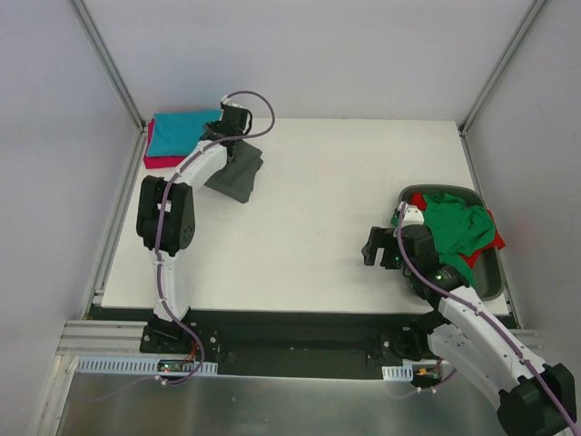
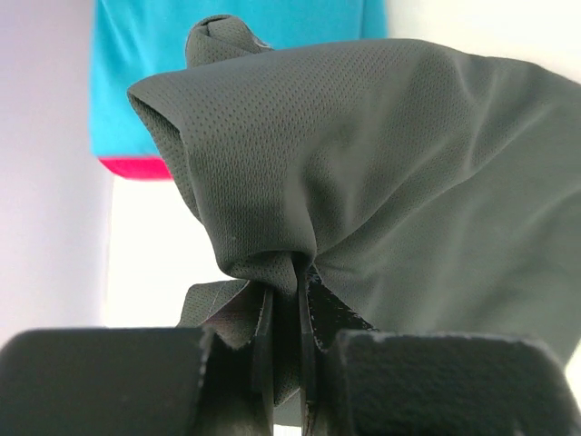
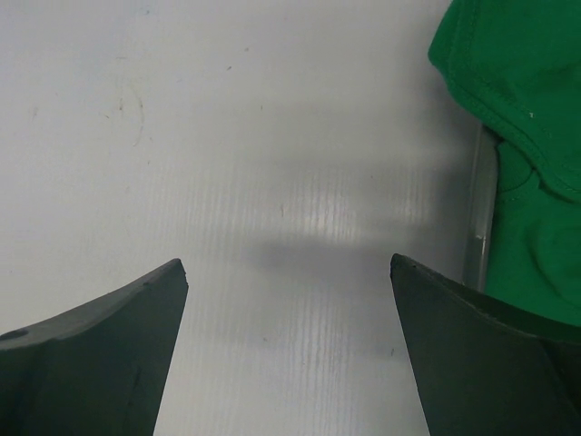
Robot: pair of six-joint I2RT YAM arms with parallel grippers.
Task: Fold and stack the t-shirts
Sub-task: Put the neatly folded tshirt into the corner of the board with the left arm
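Note:
My left gripper (image 1: pixel 227 138) is shut on a dark grey t-shirt (image 1: pixel 238 173), which hangs bunched from it next to the stack at the far left. In the left wrist view the grey t-shirt (image 2: pixel 363 154) fills the frame, pinched between my fingers (image 2: pixel 265 327). The stack is a folded teal t-shirt (image 1: pixel 177 132) on a pink one (image 1: pixel 154 162); the teal shirt (image 2: pixel 163 54) and the pink edge (image 2: pixel 136 167) show behind the grey cloth. My right gripper (image 1: pixel 379 250) is open and empty over the bare table, left of a green t-shirt (image 1: pixel 458 227), which also shows in the right wrist view (image 3: pixel 526 109).
A grey bin (image 1: pixel 495 277) at the right edge holds the green t-shirt and a red one (image 1: pixel 497 239) under it. Its rim (image 3: pixel 478 209) shows in the right wrist view. The white table (image 1: pixel 327 200) has walls at its left, back and right.

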